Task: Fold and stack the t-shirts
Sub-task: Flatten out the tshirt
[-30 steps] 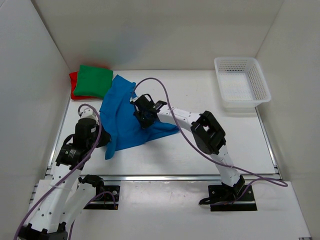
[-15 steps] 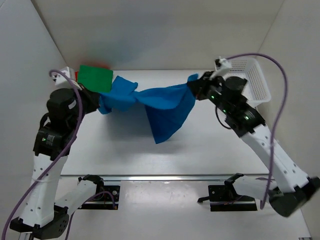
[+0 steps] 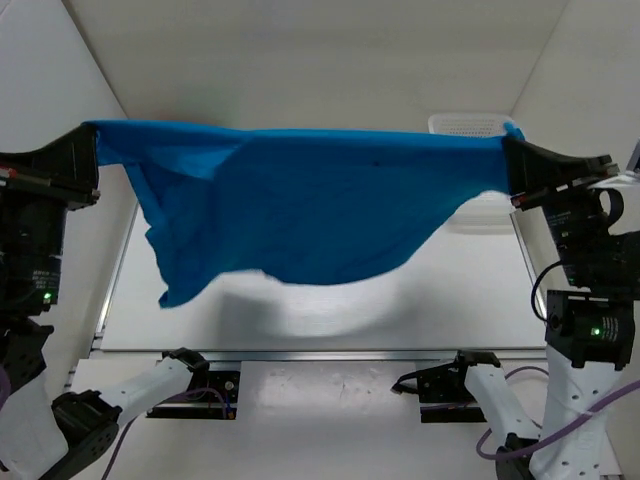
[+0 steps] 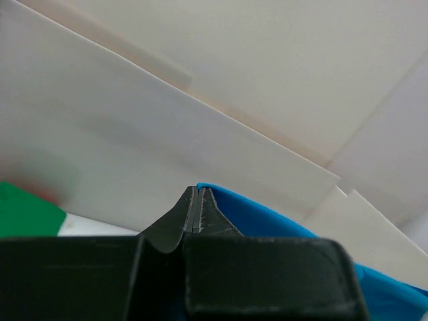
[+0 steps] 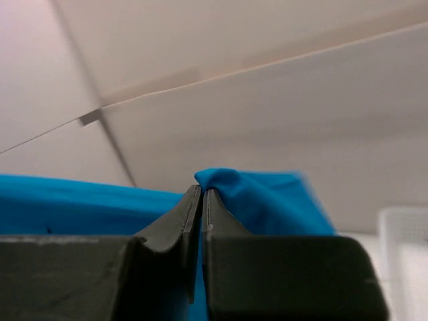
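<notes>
Both arms are holding the blue t-shirt (image 3: 300, 210) stretched wide, high above the desk (image 3: 460, 310), left pincer (image 3: 95, 160) and right pincer (image 3: 512, 165) each pinching an upper corner. It's sagging: light, floppy cloth, probably best gripped at the corners.

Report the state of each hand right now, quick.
Left hand: closed, pinching one end of the blue shirt.
Right hand: closed, pinching the other end of the same shirt.

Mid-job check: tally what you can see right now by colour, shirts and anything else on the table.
Blue t-shirt: 1
Green t-shirt: 1
White basket: 1
Total: 3
</notes>
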Tool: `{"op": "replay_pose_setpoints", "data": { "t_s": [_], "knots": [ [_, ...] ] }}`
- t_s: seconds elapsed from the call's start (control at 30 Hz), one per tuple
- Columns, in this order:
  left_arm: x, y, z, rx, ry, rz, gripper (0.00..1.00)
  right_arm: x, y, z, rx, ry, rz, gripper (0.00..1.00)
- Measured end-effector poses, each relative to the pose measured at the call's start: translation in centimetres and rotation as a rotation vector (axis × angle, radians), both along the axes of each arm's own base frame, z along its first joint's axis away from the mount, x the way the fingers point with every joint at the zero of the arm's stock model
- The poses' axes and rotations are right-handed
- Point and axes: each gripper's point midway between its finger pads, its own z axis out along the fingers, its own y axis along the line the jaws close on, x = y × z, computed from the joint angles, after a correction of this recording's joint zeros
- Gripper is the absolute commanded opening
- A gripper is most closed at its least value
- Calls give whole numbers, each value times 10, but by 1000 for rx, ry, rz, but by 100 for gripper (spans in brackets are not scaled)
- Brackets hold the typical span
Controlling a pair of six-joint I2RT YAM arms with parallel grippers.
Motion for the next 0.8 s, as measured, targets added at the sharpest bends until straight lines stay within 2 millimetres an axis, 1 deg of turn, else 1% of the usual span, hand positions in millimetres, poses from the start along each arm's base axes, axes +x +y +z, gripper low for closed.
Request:
{"op": "replay_pose_setpoints", "data": {
  "t_s": [0.03,0.1,0.13,0.17,0.2,0.23,0.3,0.33,0.37,0.4,0.43,0.47,0.5,0.53,0.57,0.6,0.63,0.67,0.73,0.8],
  "knots": [
    [3,1,0,3,2,14,0,2,6,6,-6,-18,32,0],
    [24,1,-6,39,26,83,0,18,25,5,-22,5,115,0],
    [38,0,-12,68,49,114,0,31,34,-1,-30,34,150,0],
    [56,-1,-19,97,77,147,0,51,42,-10,-44,73,172,0],
    [113,-6,-47,172,172,194,0,103,51,-42,-71,179,185,0],
    [120,-7,-51,181,186,196,0,108,52,-47,-73,192,183,0],
    [179,-14,-92,230,283,178,0,160,52,-92,-92,319,173,0],
    [201,-18,-110,248,324,157,0,180,52,-110,-102,367,172,0],
    [231,-18,-136,268,391,145,0,202,50,-129,-114,416,164,0],
    [255,-18,-157,280,443,134,0,221,49,-146,-124,457,160,0],
    [283,-17,-177,289,495,119,0,237,46,-159,-133,496,156,0],
    [305,-17,-191,293,527,106,0,253,44,-168,-140,523,155,0],
    [327,-15,-203,295,562,92,0,268,42,-172,-146,539,152,0],
    [346,-14,-208,292,568,80,0,281,41,-171,-153,545,152,0],
    [363,-11,-211,282,563,68,0,293,41,-164,-161,539,152,0],
    [372,-7,-213,264,558,57,0,302,41,-154,-169,519,149,0],
    [374,-1,-214,248,558,47,0,308,42,-140,-181,494,147,0],
    [373,7,-212,228,558,41,0,310,44,-123,-192,455,146,0],
    [363,24,-192,203,515,50,0,305,46,-94,-206,385,139,0],
    [343,34,-165,196,460,65,0,287,52,-69,-215,328,148,0]
  ]
}}
